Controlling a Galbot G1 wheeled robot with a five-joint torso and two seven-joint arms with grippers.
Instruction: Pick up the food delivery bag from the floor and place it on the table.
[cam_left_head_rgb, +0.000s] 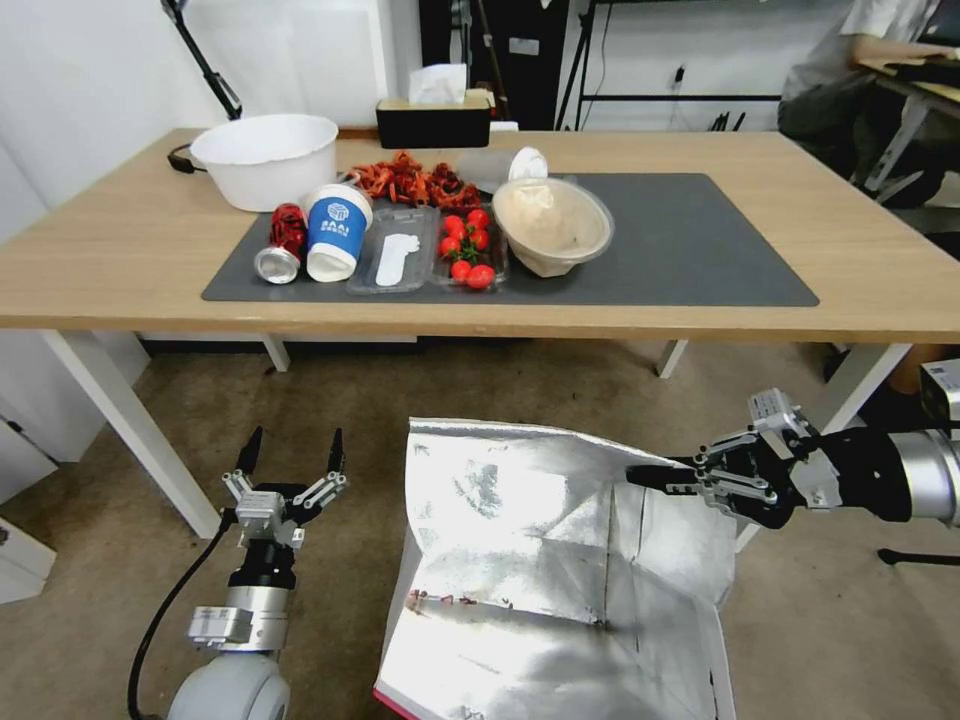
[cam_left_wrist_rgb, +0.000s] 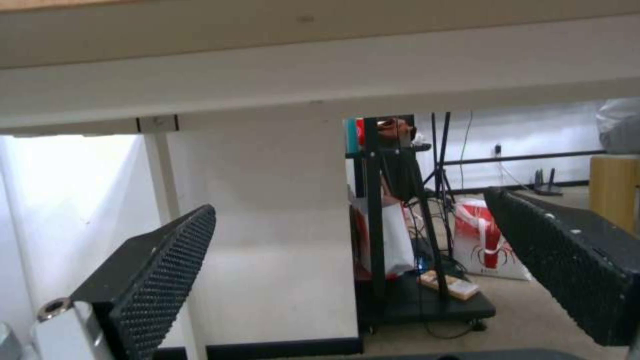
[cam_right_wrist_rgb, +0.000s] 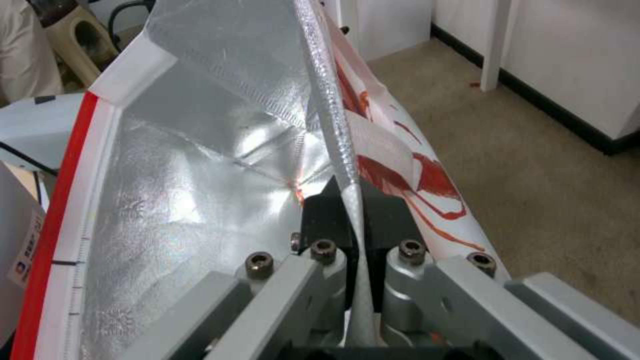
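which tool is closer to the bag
Right. The right tool is clamped on the bag wall at its rim; the left tool hangs open beside it, apart.

Brownish-grey mottled floor (cam_left_head_rgb: 520, 390), worn. White wall (cam_left_head_rgb: 90, 70) behind and to the left. Light-wood counter (cam_left_head_rgb: 880, 260) on white slanted legs, dark grey mat (cam_left_head_rgb: 700, 250) on top. Black stand legs (cam_left_head_rgb: 590, 60) against the back wall. Second desk (cam_left_head_rgb: 925, 85) at far right. Black rolling rack (cam_left_wrist_rgb: 400, 240) under-counter side, cables around it.
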